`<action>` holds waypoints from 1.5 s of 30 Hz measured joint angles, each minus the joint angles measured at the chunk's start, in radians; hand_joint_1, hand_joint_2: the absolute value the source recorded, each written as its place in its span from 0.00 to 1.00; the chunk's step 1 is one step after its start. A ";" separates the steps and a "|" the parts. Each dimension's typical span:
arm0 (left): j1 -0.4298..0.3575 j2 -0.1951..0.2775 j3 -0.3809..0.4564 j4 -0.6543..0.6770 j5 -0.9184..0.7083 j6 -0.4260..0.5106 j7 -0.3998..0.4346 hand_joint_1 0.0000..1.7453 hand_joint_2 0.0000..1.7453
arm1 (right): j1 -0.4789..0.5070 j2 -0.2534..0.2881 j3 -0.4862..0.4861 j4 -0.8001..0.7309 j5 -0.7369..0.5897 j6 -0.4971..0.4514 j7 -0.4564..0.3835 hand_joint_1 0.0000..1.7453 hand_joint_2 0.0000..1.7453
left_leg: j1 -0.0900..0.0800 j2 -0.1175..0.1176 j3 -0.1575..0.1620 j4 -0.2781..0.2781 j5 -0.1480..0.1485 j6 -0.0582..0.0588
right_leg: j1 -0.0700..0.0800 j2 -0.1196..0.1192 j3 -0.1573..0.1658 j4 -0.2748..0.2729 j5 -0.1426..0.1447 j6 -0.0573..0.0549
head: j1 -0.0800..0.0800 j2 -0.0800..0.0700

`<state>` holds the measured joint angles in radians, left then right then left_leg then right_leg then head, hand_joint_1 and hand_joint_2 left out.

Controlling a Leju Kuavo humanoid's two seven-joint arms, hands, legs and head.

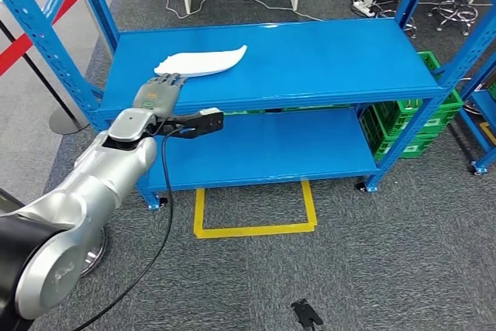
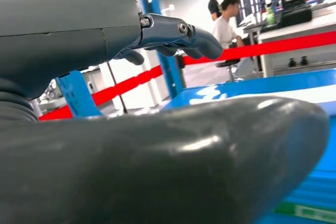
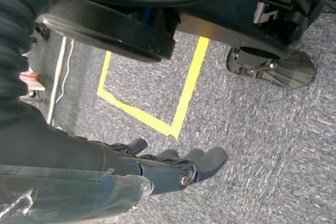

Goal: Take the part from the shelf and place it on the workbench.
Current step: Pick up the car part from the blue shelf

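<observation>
head view: the white part [image 1: 201, 61] lies on the blue shelf's [image 1: 328, 60] top level, long axis running sideways. the left hand [image 1: 159, 92], fingers apart and empty, sits at its near-left end; the right hand [image 3: 174, 169] hangs low, holding nothing.

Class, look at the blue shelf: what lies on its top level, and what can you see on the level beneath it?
On the blue shelf, a white part lies on top. Below, green crates show at the right; the left arm hides some of that level's left side.
</observation>
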<state>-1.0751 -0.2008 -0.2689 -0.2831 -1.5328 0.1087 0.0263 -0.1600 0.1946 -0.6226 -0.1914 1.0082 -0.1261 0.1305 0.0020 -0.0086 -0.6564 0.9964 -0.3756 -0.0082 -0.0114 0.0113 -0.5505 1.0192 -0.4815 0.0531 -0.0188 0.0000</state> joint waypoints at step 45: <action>0.003 -0.005 0.000 0.000 -0.003 -0.001 0.000 0.00 0.00 | 0.004 0.000 -0.006 0.004 0.003 -0.002 -0.003 0.00 1.00 | -0.018 -0.009 0.073 -0.013 -0.054 0.007 | 0.004 -0.002 -0.106 0.003 0.089 -0.013 | 0.009 0.000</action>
<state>-1.0722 -0.2059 -0.2689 -0.2827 -1.5354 0.1073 0.0259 -0.1564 0.1946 -0.6281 -0.1869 1.0112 -0.1283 0.1277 -0.0162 -0.0177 -0.5835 0.9829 -0.4292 -0.0008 -0.0077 0.0091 -0.6569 1.0227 -0.3926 0.0396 -0.0093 0.0000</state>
